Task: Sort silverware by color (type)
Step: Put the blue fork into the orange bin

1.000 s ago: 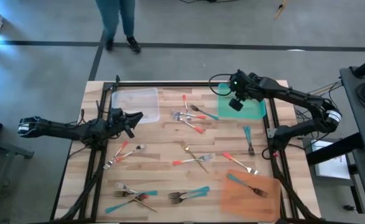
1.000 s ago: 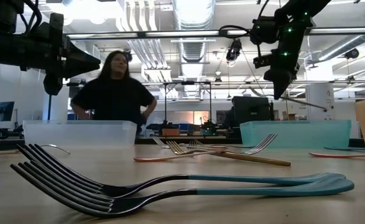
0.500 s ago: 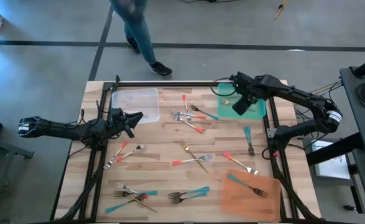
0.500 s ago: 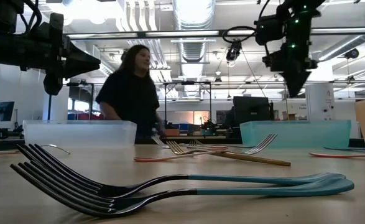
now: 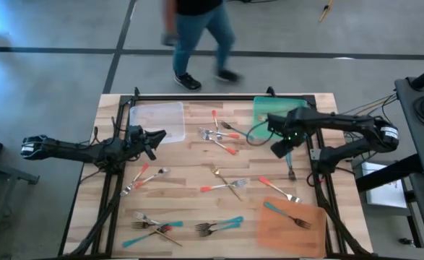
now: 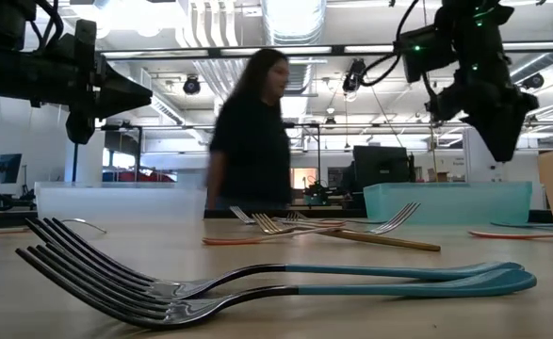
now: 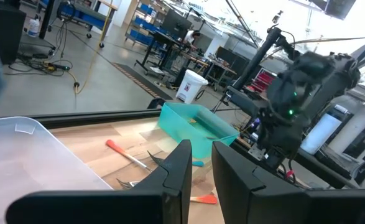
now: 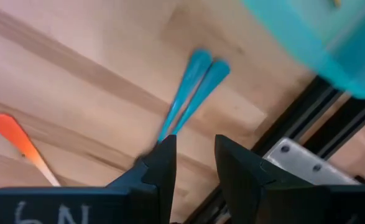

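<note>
The silverware lies scattered flat on the wooden table (image 5: 190, 166): red-handled pieces (image 5: 216, 120), gold ones (image 5: 227, 182) and teal-handled ones (image 5: 223, 225). My right gripper (image 5: 280, 148) hangs open above the table, pointing down, just on the far side of two teal-handled pieces (image 5: 289, 162) that lie side by side. In the right wrist view their handles (image 8: 191, 93) show past my empty fingers (image 8: 194, 162). My left gripper (image 5: 156, 136) waits level at the left, beside the clear tray (image 5: 157, 114), its fingers (image 7: 201, 168) a narrow gap apart with nothing between them.
A teal-green tray (image 5: 266, 108) stands at the far right, with a small gold piece (image 8: 334, 4) in it. An orange tray (image 5: 302, 232) at the near right holds a teal-handled fork (image 5: 287, 215). Black frame rails (image 5: 314, 155) run along the table's sides. A person (image 5: 197, 36) walks past the far edge.
My right gripper has let go of a thin utensil over the teal-green tray. It has then swung toward the table's near edge and sunk, tipping to point straight down over the two teal-handled pieces. The person has walked along the far edge.
</note>
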